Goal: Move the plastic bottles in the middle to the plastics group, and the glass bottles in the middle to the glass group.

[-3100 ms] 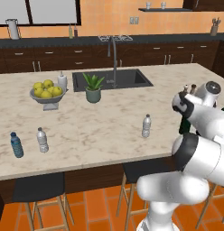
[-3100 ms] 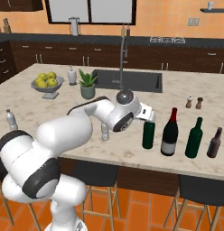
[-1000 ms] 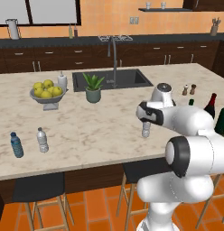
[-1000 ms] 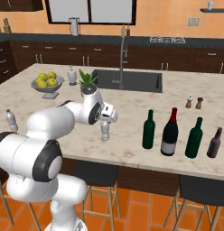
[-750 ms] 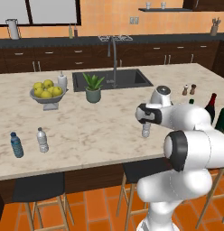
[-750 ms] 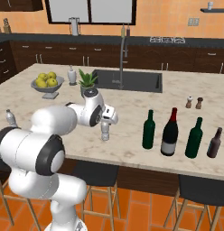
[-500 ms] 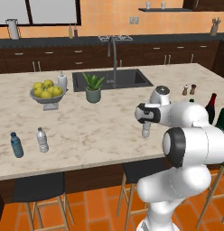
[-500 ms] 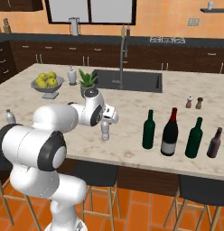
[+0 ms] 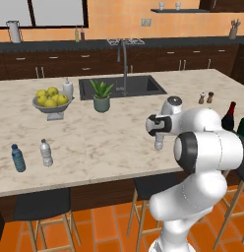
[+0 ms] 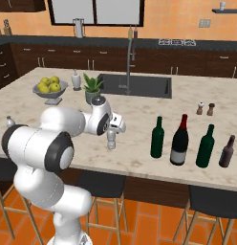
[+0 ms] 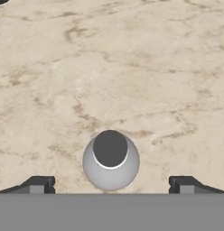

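Note:
A small clear plastic bottle (image 9: 159, 143) (image 10: 111, 141) stands in the middle of the marble island. My gripper (image 9: 157, 133) (image 10: 113, 131) (image 11: 110, 185) hangs open right above it, pointing down. In the hand view the bottle (image 11: 110, 160) is seen from above, centred between the wide-apart fingertips (image 11: 39, 184). The plastics group, a blue bottle (image 9: 17, 158) and a clear one (image 9: 45, 152), stands far left. To the right a dark green glass bottle (image 10: 157, 138), the black wine bottle (image 10: 178, 141) and another green bottle (image 10: 205, 146) stand in a row.
A small brown bottle (image 10: 227, 151) ends the row at the right. Salt and pepper shakers (image 10: 205, 108) stand behind it. A fruit bowl (image 9: 51, 101), a potted plant (image 9: 101, 96) and the sink (image 9: 121, 87) lie further back. Stools stand under the island's front edge.
The arm has swung left from the green bottle in the row to above the small clear bottle. Over the last second it has barely moved.

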Tool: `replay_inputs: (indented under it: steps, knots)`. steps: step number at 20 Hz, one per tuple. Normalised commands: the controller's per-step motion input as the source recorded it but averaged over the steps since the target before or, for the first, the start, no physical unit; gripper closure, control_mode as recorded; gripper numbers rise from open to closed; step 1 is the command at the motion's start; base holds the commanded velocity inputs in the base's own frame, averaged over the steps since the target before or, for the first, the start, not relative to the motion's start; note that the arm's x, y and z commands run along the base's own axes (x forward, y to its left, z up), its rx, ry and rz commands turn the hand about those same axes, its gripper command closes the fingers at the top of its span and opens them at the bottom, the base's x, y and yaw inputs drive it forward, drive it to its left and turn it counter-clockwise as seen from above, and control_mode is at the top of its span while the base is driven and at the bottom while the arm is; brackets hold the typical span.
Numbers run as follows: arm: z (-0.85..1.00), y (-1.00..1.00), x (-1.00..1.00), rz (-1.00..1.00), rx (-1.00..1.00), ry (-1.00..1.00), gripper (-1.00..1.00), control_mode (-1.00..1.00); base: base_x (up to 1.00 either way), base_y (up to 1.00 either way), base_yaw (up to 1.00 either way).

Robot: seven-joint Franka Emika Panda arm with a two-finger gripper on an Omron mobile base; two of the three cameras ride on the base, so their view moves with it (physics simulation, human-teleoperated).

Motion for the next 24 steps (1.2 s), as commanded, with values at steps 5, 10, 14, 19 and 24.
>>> replay_inputs:
  steps: [5,10,14,19,24]
  knots:
    - [-0.05,0.00,0.11,0.00,0.00,0.00,-1.00,-1.00,0.00,0.00,0.00]
    - [-0.03,0.00,0.14,0.00,0.00,0.00,-1.00,-1.00,0.00,0.00,0.00]
    - [-0.09,0.00,0.09,0.00,0.00,0.00,-1.00,-1.00,0.00,0.00,0.00]
    - [-0.02,0.00,0.01,0.00,0.00,0.00,-1.00,-1.00,0.00,0.00,0.00]
    - [0.00,0.00,0.00,0.00,0.00,0.00,1.00,-1.00,0.00,0.00,0.00]
